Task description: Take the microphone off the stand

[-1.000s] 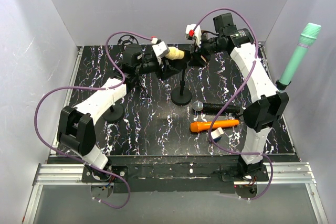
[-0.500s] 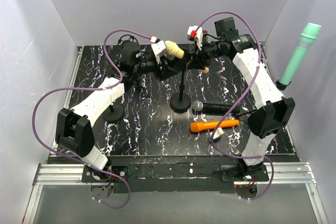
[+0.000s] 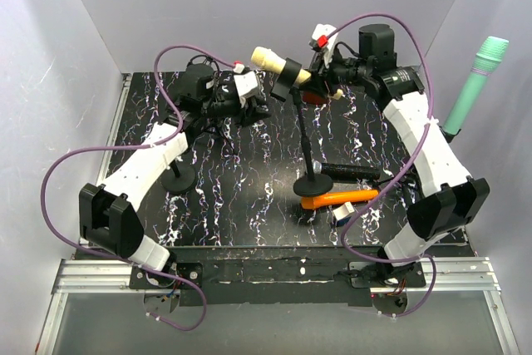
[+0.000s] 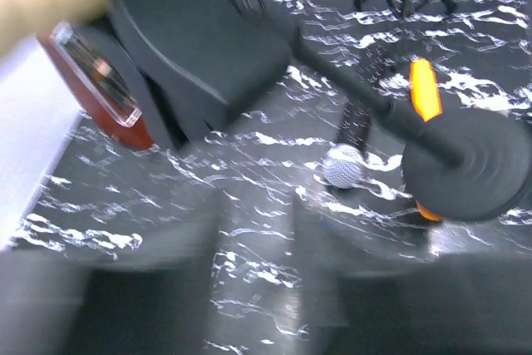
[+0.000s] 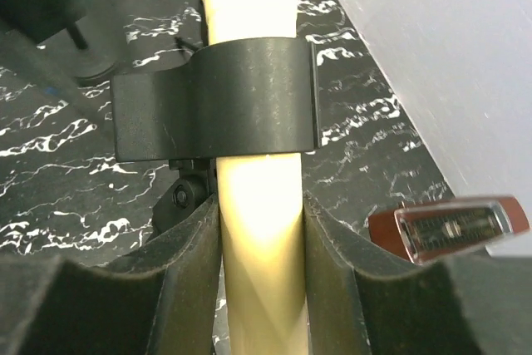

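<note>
An orange microphone [image 3: 341, 199] and a black microphone [image 3: 349, 171] lie on the tabletop [image 3: 224, 197] against the stand's [image 3: 303, 135] base. The stand leans, with the cream microphone [image 3: 268, 59] in its clip. The right pincer [image 5: 259, 239] is grasping the cream microphone's handle. Left of the clip, the left pincer [image 3: 256, 99] is released and empty.

Stand base [image 3: 312, 182] slid right and nearer, now beside orange mic [image 3: 345, 198]; microphone [image 3: 268, 59] swung up and left; left tool [image 3: 259, 101] backed off it.
</note>
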### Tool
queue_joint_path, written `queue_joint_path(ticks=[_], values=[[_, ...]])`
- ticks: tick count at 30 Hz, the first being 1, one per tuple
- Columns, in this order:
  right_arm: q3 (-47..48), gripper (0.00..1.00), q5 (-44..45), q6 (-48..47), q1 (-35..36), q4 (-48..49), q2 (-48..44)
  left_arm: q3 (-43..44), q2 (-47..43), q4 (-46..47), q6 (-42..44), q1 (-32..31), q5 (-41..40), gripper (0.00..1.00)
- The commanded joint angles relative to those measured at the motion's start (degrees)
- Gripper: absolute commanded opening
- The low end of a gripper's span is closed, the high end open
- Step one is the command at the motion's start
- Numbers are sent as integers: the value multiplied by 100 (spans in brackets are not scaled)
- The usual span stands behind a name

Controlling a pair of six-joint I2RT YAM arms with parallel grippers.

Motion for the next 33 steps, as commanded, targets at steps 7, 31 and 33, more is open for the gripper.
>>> queue_joint_path(ticks=[7,31,33], values=[[-2108,1,1102,1126,633,2278,-1109,-1029,-364,966,-1637,-122,-371,0],[-3392,1,400,-51,1258,3421,-1321,-1230,-882,544,-1427,361,-90,77],[-3489,1,374,10,1276,3430,-1321,-1406,-944,754,-1488,370,-56,77]])
